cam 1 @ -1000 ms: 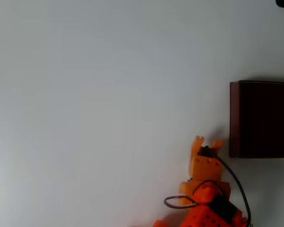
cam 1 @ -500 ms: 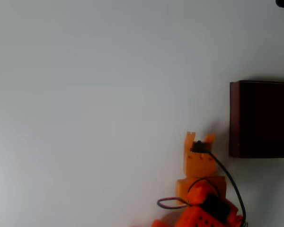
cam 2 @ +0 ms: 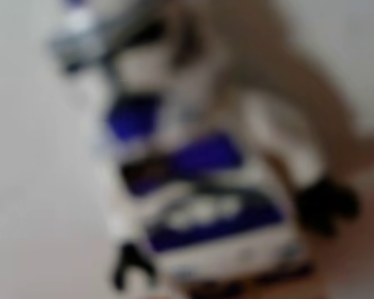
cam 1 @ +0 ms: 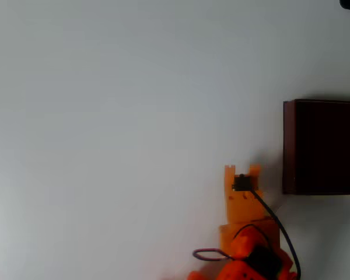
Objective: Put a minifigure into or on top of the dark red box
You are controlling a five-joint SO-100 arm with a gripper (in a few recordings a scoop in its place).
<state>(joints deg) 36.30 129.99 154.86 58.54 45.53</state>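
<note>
Seemingly pressed close to the wrist camera, the minifigure point(cam 2: 199, 180) is a blurred white-and-blue shape; whether the orange tool point(cam 1: 241, 171) grips it I cannot tell. It looks light, rigid and slick, best pinched across the torso. The dark red box point(cam 1: 322, 146) sits just right of the tool on the tabletop point(cam 1: 116, 116).

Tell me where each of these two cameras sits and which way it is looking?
Overhead view: fixed above, facing straight down on the white table; the orange arm and its claw enter from the bottom edge, with the dark red box at the right edge.
Wrist view: rides on the arm, pressed very close to the minifigure, white with blue markings and blurred.
Shared: the pale table surface.
</note>
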